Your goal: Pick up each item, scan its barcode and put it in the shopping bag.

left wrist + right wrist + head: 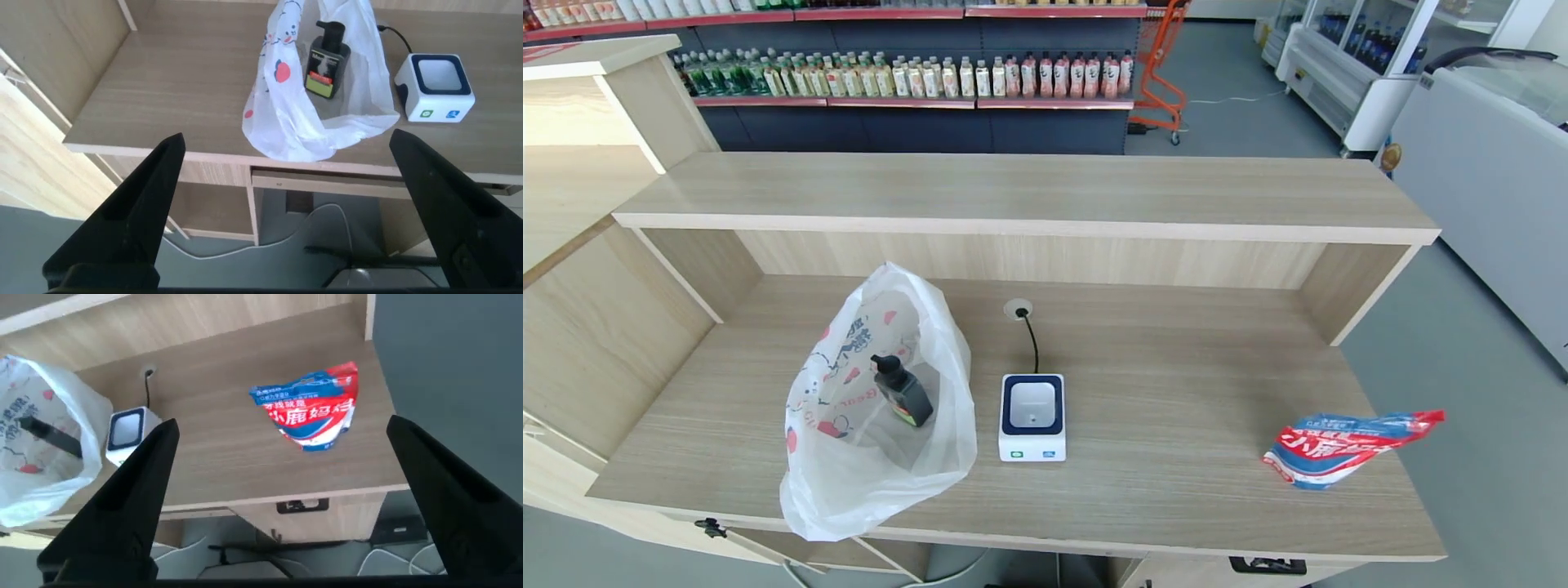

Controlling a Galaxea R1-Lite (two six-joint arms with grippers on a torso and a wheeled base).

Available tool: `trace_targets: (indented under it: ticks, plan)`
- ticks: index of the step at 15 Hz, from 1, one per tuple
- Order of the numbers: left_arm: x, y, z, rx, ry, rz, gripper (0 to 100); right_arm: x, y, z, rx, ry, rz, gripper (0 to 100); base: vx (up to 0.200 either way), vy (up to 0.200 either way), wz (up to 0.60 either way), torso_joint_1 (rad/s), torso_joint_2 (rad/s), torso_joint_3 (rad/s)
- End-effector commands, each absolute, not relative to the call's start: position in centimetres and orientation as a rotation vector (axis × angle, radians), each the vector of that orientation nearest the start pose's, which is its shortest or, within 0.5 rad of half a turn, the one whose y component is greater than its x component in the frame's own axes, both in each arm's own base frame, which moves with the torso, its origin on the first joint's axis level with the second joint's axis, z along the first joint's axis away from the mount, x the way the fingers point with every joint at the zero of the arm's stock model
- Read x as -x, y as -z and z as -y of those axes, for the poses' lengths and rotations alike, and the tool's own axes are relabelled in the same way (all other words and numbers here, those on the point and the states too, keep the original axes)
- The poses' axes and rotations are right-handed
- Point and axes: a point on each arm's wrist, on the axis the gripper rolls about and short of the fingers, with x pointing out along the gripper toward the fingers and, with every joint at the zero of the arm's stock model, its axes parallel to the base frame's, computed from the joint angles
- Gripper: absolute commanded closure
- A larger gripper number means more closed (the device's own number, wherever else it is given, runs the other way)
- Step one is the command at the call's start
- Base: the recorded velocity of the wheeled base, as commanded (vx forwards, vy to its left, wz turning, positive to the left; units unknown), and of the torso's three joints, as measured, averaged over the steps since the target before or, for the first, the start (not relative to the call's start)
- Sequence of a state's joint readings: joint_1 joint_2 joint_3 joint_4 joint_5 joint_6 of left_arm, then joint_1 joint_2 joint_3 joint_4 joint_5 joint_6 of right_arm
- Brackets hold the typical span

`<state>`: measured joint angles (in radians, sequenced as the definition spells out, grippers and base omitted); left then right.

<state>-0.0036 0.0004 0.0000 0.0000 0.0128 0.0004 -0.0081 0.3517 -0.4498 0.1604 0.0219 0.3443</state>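
Right wrist view: the snack packet [315,408] lies ahead of the wide-open, empty jaws (well apart).

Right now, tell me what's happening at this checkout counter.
The left gripper and right gripper both hang open, holding nothing. A dark bottle already sits in the white shopping bag beside the scanner. A red and blue snack packet lies on the counter on the robot's right, not yet bagged.

Left gripper [286,140] and right gripper [283,423] fingers cut at picture edges, scanner cable [1032,343] vanishing into counter hole [1018,309]
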Motion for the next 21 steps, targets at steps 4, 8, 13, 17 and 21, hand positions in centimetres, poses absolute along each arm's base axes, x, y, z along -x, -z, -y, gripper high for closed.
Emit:
trace_targets:
  ticks: [4, 8, 13, 17, 21]
  plan:
    - [2.3, -7.5, 0.0, 0.000, -0.009, 0.000, 0, -16.5, -24.0, 1.0, -1.102, 0.540, -0.621, 0, 0.000, 0.000, 0.00, 0.000, 0.00, 0.000]
    - [2.3, -7.5, 0.0, 0.000, -0.009, 0.000, 0, -20.7, -20.1, 1.3, -1.111, 0.669, -0.700, 0, 0.000, 0.000, 0.00, 0.000, 0.00, 0.000]
    - [2.3, -7.5, 0.0, 0.000, -0.009, 0.000, 0, -26.1, -15.7, 1.6, -1.089, 0.718, -0.749, 0, 0.000, 0.000, 0.00, 0.000, 0.00, 0.000]
    - [2.3, -7.5, 0.0, 0.000, -0.009, 0.000, 0, -29.4, -12.1, 1.5, -1.018, 0.684, -0.781, 0, 0.000, 0.000, 0.00, 0.000, 0.00, 0.000]
    - [2.3, -7.5, 0.0, 0.000, -0.009, 0.000, 0, -31.7, -10.0, 0.1, -0.967, 0.600, -0.786, 0, 0.000, 0.000, 0.00, 0.000, 0.00, 0.000]
